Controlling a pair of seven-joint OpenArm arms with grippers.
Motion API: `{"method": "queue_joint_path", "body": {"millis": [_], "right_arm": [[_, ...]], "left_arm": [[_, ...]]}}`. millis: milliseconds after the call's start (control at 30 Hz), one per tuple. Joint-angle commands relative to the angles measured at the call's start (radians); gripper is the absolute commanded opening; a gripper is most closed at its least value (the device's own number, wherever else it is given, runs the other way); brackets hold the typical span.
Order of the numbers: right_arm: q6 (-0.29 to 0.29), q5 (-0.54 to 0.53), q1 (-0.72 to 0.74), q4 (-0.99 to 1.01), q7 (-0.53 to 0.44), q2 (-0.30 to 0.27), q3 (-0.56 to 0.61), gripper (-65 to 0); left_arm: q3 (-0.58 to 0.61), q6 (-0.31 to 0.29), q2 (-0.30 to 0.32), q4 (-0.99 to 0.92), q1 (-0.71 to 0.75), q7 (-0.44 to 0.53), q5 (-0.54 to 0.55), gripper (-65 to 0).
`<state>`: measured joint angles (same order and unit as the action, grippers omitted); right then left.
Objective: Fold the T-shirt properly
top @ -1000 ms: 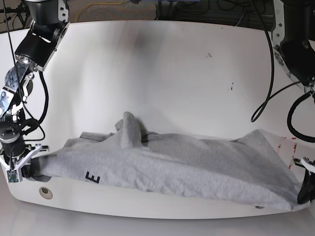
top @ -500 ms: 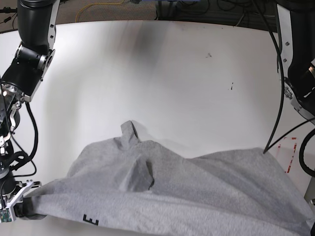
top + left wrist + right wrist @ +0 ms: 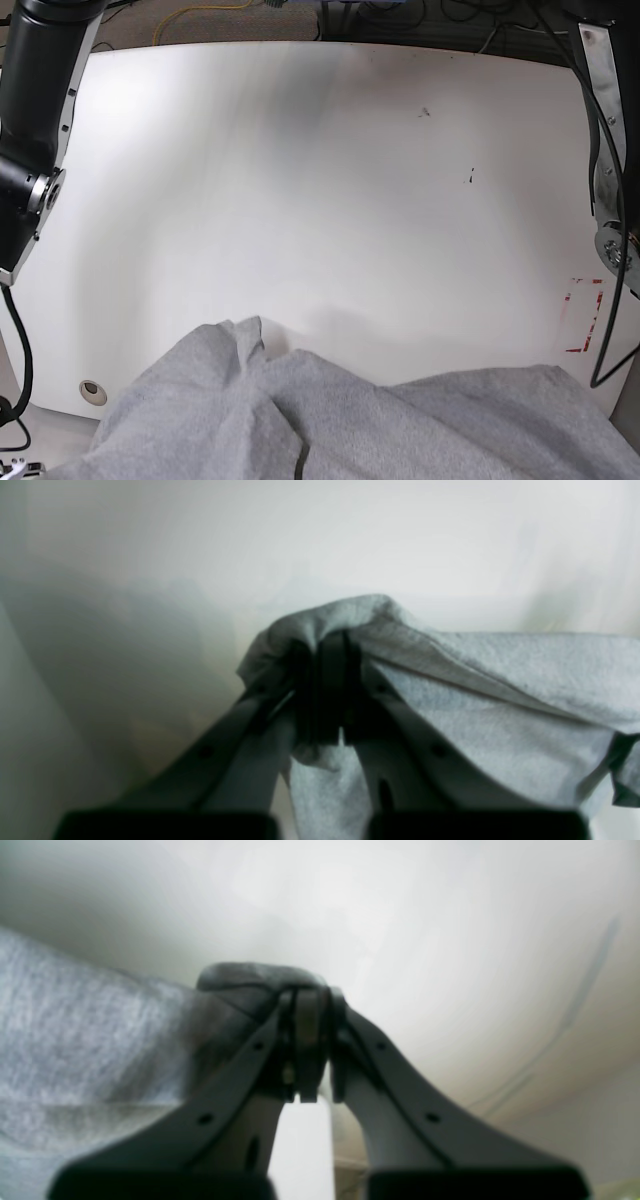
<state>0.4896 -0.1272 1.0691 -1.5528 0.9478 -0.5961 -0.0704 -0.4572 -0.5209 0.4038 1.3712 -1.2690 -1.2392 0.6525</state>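
Both arms have lifted the T-shirt (image 3: 400,430) off the table (image 3: 330,200) and pulled it toward the near edge. In the base view, most of the white table top is now bare, and the grey cloth fills only the bottom of the picture, hanging between the two grippers, which are themselves below the frame there.

The left gripper (image 3: 330,690) is closed on a bunched edge of the T-shirt; the cloth wraps over its fingertips and runs away to one side. The right gripper (image 3: 310,1040) is also closed, with a fold of the grey cloth pinched between its tips.

Compared with one second ago, the shirt was then lying stretched along the front of the table, with a black letter E visible and both grippers low at its ends. Half a second ago it was already rising. Now the letter is out of sight.

I judge that the shirt is being raised to shake it flat, so the folding itself is not yet begun.
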Motion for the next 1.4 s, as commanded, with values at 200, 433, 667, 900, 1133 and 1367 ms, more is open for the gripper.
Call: {"method": "queue_joint_path", "body": {"millis": [200, 433, 667, 900, 1133, 1367], "right_arm": [[-0.015, 0.01, 0.105, 0.018, -0.02, -0.045, 0.042, -64.4], [-0.013, 0.008, 0.016, 0.007, -0.02, -0.048, 0.027, -64.4], [-0.013, 0.008, -0.212, -0.079, -0.02, -0.041, -0.118, -64.4], [-0.013, 0.007, -0.448, -0.156, -0.023, -0.011, -0.22, -64.4], [-0.012, 0.007, -0.66, -0.226, -0.028, 0.049, -0.335, -64.4], [0.033, 0.014, -0.821, -0.271, -0.028, 0.13, -0.423, -64.5]], "left_arm": [[0.067, 0.005, 0.01, -0.014, -0.074, 0.042, 0.0, -65.0], [0.077, -0.006, 0.008, 0.044, 0.036, 0.042, 0.02, -65.0], [0.071, -0.006, 0.008, 0.161, 0.214, 0.04, 0.025, -65.0], [0.011, -0.028, 0.01, 0.265, 0.427, 0.037, 0.054, -65.0], [-0.041, -0.032, 0.011, 0.351, 0.659, 0.036, 0.115, -65.0], [-0.102, -0.032, -0.007, 0.423, 0.923, 0.036, 0.125, -65.0]]}}
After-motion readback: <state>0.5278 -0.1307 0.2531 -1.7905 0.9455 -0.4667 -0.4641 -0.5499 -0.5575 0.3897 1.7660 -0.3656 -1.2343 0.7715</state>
